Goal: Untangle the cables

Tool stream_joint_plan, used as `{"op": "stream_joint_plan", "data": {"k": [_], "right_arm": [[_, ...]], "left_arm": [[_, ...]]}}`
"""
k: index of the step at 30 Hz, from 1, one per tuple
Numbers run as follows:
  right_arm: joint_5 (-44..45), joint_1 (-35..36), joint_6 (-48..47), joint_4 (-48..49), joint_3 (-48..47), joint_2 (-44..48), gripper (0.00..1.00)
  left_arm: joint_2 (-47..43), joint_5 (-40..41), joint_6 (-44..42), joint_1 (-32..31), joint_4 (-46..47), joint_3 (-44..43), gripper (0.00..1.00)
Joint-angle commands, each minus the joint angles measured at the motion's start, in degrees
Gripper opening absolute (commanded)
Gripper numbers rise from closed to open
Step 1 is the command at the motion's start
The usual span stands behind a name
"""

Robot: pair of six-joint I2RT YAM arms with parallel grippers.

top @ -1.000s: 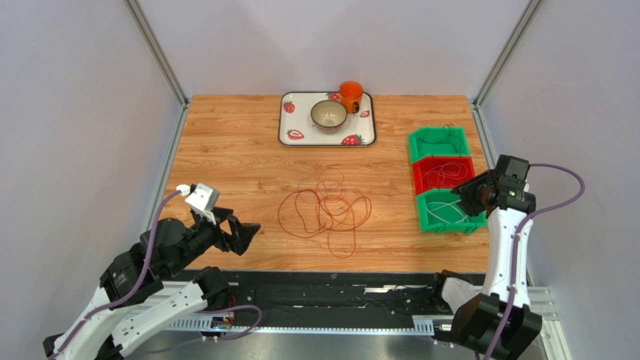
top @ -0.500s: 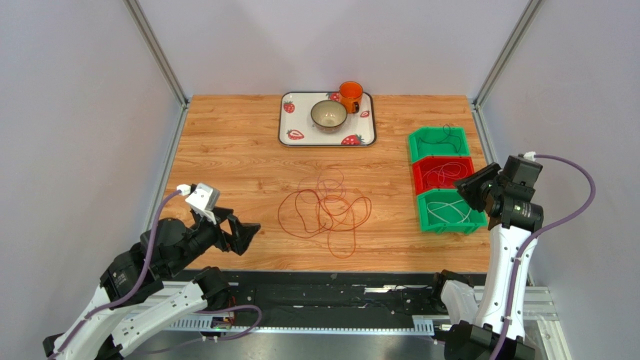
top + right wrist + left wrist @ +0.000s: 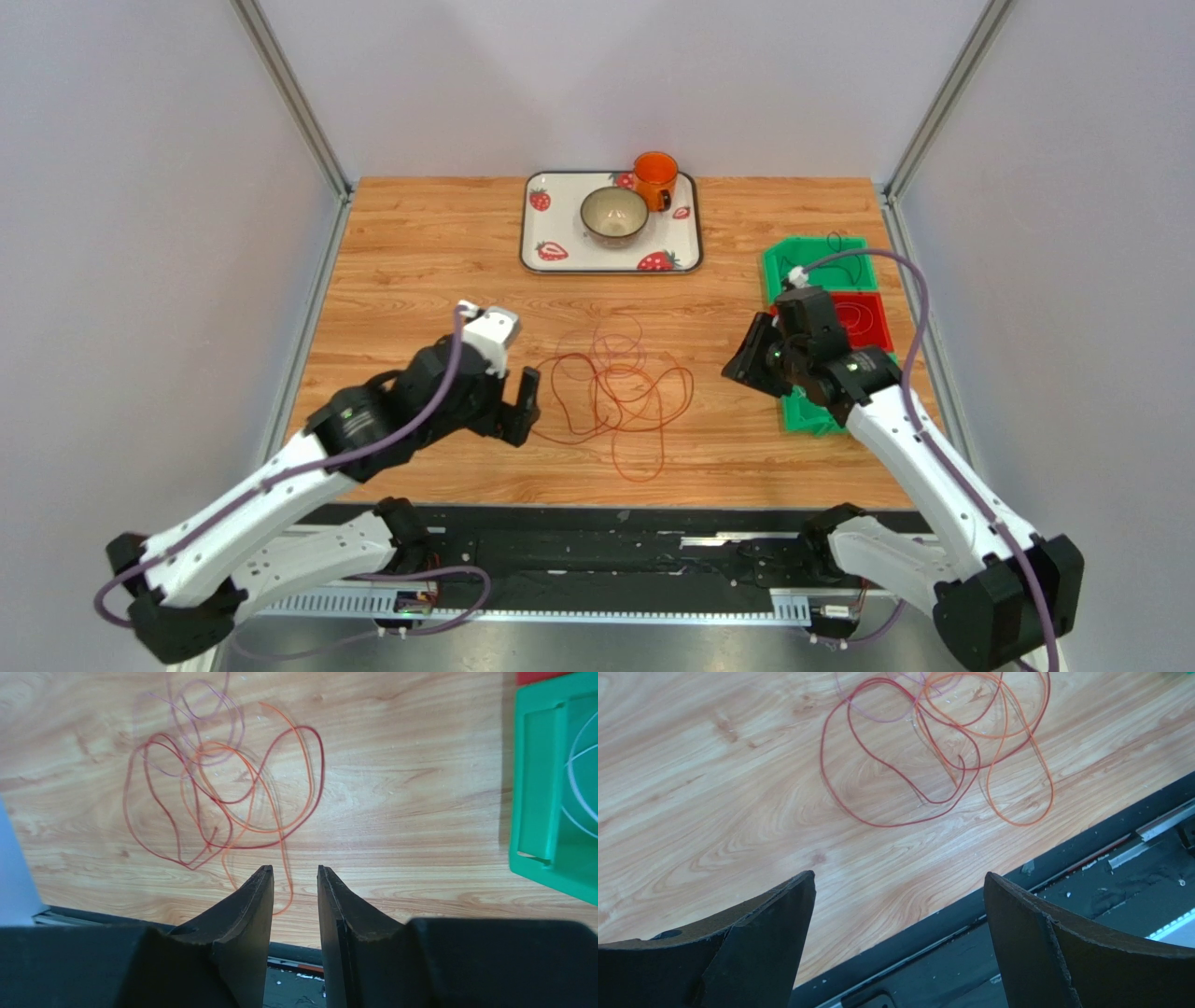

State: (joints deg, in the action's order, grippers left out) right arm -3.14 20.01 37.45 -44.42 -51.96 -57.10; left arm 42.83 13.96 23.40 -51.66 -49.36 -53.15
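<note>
Mid-worktop point(image 3: 421, 266), cables point(image 3: 610, 392) tangled; left end effector point(image 3: 522, 406) wide open, right end effector point(image 3: 741, 361) slightly parted, empty. Approach step; next, pinch one strand.

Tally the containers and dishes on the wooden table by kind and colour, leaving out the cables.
Green plastic bins: 2
Red plastic bin: 1
White strawberry-patterned tray: 1
Beige ceramic bowl: 1
Orange mug: 1
Total: 6

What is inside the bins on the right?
Far green bin: a thin dark cable. Near green bin: a white cable. The right arm covers much of the red bin, but a coiled cable can be made out inside.
</note>
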Motion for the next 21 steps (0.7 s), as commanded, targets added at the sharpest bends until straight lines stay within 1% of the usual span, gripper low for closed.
{"op": "stream_joint_plan", "data": {"k": [1, 2, 4, 7, 9, 10, 12, 13, 17, 19, 21], "right_arm": [[8.05, 6.08, 4.12, 6.18, 4.14, -3.62, 0.33], [8.84, 6.88, 4.47, 7.41, 4.85, -4.15, 0.33], [9.55, 8.81, 5.52, 8.82, 6.08, -4.95, 0.33], [10.61, 9.7, 7.36, 11.98, 9.07, -5.3, 0.34], [10.52, 10.05, 8.07, 14.0, 11.61, -5.91, 0.34], [9.48, 10.22, 7.9, 16.97, 12.58, -6.18, 0.34], [9.55, 10.57, 7.72, 19.71, 15.22, -7.41, 0.34], [9.55, 10.75, 7.72, 21.55, 15.92, -7.93, 0.34], [10.08, 11.8, 7.46, 25.34, 18.74, -9.26, 0.33], [10.34, 11.98, 7.37, 27.45, 20.23, -9.17, 0.33], [11.13, 12.33, 6.76, 28.42, 21.11, -8.9, 0.32]], "left_arm": [[11.64, -2.26, 0.95, -0.2, 9.97, -4.41, 0.97], [16.19, -2.27, -0.1, -0.11, 11.38, -5.03, 0.96], [20.87, -2.27, -1.16, -0.11, 15.08, -7.22, 0.94], [32.01, -0.6, -3.0, -0.2, 20.26, -9.68, 0.9], [36.69, 1.07, -3.27, -0.11, 22.02, -12.75, 0.89], [41.41, 2.12, -3.27, -0.11, 22.29, -14.08, 0.87], [45.92, 2.74, -3.1, -0.11, 22.03, -18.28, 0.85], [49.86, 3.27, -2.83, -0.02, 21.94, -19.61, 0.82], [57.44, 5.9, -1.96, 0.85, 21.5, -24.1, 0.8], [60.42, 6.08, -0.56, 2.52, 20.63, -26.21, 0.8], [61.32, 6.7, -0.2, 3.67, 21.15, -26.48, 0.8]]}}
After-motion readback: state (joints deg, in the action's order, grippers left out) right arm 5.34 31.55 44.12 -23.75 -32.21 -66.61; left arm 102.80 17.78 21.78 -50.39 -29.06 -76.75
